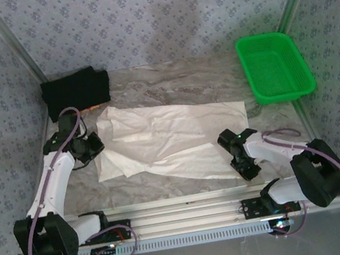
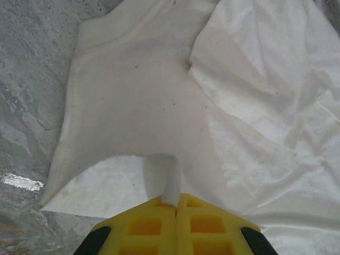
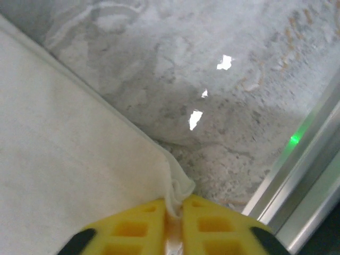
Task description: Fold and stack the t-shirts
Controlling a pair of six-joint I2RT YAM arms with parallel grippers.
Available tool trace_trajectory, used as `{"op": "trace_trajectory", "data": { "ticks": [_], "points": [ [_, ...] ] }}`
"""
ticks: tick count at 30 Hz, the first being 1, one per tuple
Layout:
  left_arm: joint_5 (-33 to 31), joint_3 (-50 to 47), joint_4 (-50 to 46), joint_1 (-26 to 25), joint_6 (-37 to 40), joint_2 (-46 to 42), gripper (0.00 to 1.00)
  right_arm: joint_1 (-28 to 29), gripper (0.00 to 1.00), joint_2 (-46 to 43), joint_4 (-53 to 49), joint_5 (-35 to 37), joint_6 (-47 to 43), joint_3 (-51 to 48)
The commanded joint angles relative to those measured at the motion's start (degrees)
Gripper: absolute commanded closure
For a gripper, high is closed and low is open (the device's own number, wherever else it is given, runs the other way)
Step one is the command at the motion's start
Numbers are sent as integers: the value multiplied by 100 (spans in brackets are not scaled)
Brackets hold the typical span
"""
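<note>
Top external view: the cream shirt (image 1: 172, 143) lies spread and rumpled mid-table, and the black shirt (image 1: 76, 92) sits bundled at the far left corner. Only the left gripper is clamped shut on the cream shirt; the right is still closing. The left gripper (image 2: 176, 204) pinches a raised fold at its left side, and the right gripper (image 3: 174, 210) closes on its near right corner. This looks like smoothing before the first fold; next, both should pull the near edge out straight. The green basket (image 1: 275, 69) stands well apart, blocking nothing.
</note>
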Motion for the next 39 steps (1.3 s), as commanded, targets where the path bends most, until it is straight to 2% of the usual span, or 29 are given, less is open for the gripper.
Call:
{"op": "trace_trajectory", "data": {
  "ticks": [1, 2, 9, 20, 24, 31, 37, 39],
  "points": [
    [93, 17, 9, -28, 82, -115, 100, -80, 97, 134, 102, 90, -2, -224],
    [88, 21, 10, -15, 84, -111, 100, -103, 100, 84, 8, 138, -71, -165],
    [79, -131, -151, 130, 2, -211, 100, -182, 100, -518, -806, 331, -703, 458],
    [193, -926, -686, 420, -475, -644, 100, -259, 100, -1505, -2135, 476, -1051, 956],
    [308, -1074, -757, 582, -655, -706, 100, -427, 100, -1820, -2187, 483, -1198, 842],
    [116, -731, -1089, 828, -554, -678, 100, -827, 100, -1869, -1979, 399, -1819, 885],
    [336, -311, -682, 960, -479, -368, 100, -1244, 100, -1666, -1600, 241, -2434, 1003],
    [343, 61, -504, 831, -330, -153, 100, -1413, 100, -1531, -1442, 215, -2716, 1129]
  ]
}}
